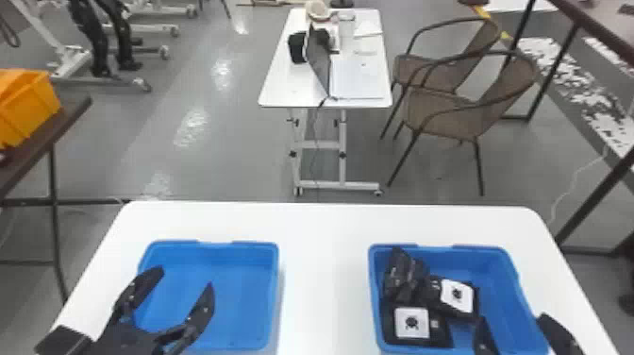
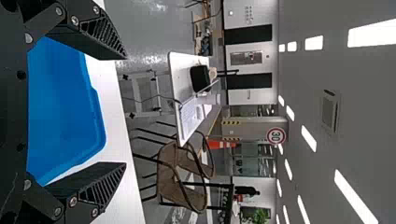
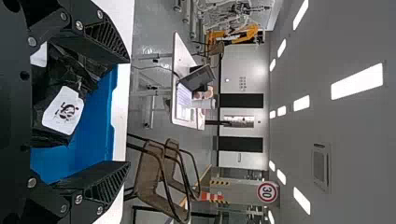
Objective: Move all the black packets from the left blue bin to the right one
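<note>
Black packets [image 1: 401,278] lie heaped inside the right blue bin [image 1: 497,285], probably light, soft and slippery (best pinched across the middle). The right gripper [image 1: 513,319] is at its near right corner, the left gripper [image 1: 184,279] well left of it, both pairs of jaws apart.

A white table [image 1: 278,89] on a castered frame stands on the grey floor [image 1: 226,160]. It supports an open laptop [image 1: 318,63] and, adjacent to it, a black item [image 1: 297,47] (exact type cannot be determined). To the right of this table are two brown armchairs: the nearer chair [image 1: 438,113] and the farther chair [image 1: 415,71]. At far left, a dark table [image 1: 70,106] carries an orange bin [image 1: 28,106]. The left wrist view additionally presents a round, red-bordered sign [image 2: 276,136], an orange traffic cone [image 2: 221,144] and a square ceiling unit [image 2: 330,112].
</note>
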You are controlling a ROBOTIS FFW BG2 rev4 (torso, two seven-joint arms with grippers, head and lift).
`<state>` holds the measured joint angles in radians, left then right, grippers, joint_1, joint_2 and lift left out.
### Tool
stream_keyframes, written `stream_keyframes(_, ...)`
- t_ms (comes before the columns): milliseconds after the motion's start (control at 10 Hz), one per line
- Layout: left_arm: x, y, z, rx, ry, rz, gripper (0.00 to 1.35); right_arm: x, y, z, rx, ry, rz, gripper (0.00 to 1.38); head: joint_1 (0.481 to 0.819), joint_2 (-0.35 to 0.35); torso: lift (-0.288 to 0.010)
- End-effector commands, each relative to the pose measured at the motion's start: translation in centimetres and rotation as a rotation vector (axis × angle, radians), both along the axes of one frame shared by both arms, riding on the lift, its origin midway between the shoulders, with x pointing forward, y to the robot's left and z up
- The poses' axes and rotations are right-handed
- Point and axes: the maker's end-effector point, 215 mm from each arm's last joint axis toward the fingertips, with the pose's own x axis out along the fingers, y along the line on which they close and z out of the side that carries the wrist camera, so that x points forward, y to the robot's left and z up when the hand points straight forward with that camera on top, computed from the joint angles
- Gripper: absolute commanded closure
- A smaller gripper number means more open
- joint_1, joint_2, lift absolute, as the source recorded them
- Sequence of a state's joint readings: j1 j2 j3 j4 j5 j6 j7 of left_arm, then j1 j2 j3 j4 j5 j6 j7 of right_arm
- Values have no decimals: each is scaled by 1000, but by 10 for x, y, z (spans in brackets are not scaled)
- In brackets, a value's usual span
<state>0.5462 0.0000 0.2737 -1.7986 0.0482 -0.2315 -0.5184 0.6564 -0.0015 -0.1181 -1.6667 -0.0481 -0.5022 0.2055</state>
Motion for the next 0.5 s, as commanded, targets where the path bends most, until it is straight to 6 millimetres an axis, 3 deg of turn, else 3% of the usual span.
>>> stream_keyframes(0,0,-4,-5,-27,13,0,231,0,0,-3,11,8,-4,262,695,31,0)
stream_keyframes(400,0,-6,-7,-37,18,-1,231,0,2,-3,13,8,-3,262,695,23,0)
